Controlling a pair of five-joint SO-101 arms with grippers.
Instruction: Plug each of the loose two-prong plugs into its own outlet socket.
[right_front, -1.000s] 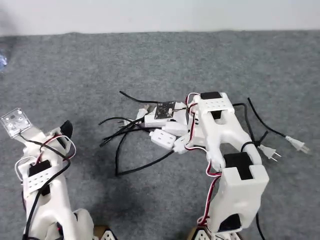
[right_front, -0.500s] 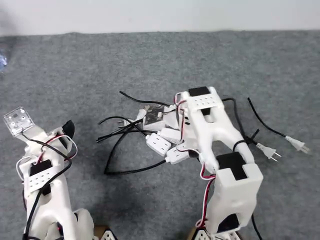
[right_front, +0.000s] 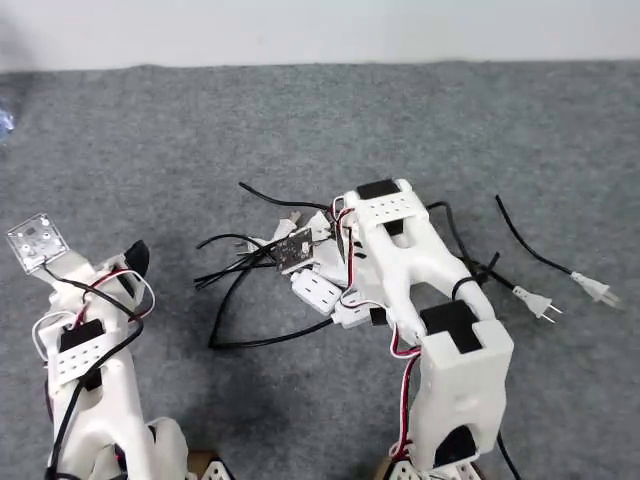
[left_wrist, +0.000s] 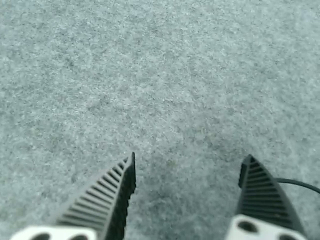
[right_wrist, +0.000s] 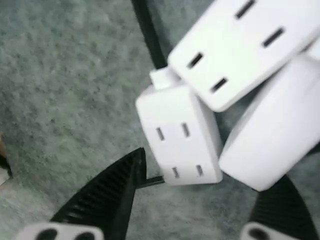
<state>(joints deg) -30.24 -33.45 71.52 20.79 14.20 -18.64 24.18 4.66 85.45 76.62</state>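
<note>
— How are the jaws of the left gripper held?

— They are spread apart and released, and nothing is held between them. Plain grey carpet is seen below, and a thin black cord is caught just beside one finger. In the high view that arm is found at the near left, well apart from the outlets.

— And the right gripper?

— Its jaws are also parted widely. A small white rectangular outlet block with slotted sockets is framed between the ribbed black fingers. Whether it is touched by either cannot be told. A longer white outlet strip is laid just beside it, and a third white plastic body is set against both.

— Where are the plugs found?

— In the high view, one white two-prong plug on a black lead is laid on the carpet to the right of the right arm, unplugged. A second white two-prong plug is laid farther right, also apart from any socket. The outlets are bunched at mid-table among tangled black cords, under the right arm's wrist.
</note>
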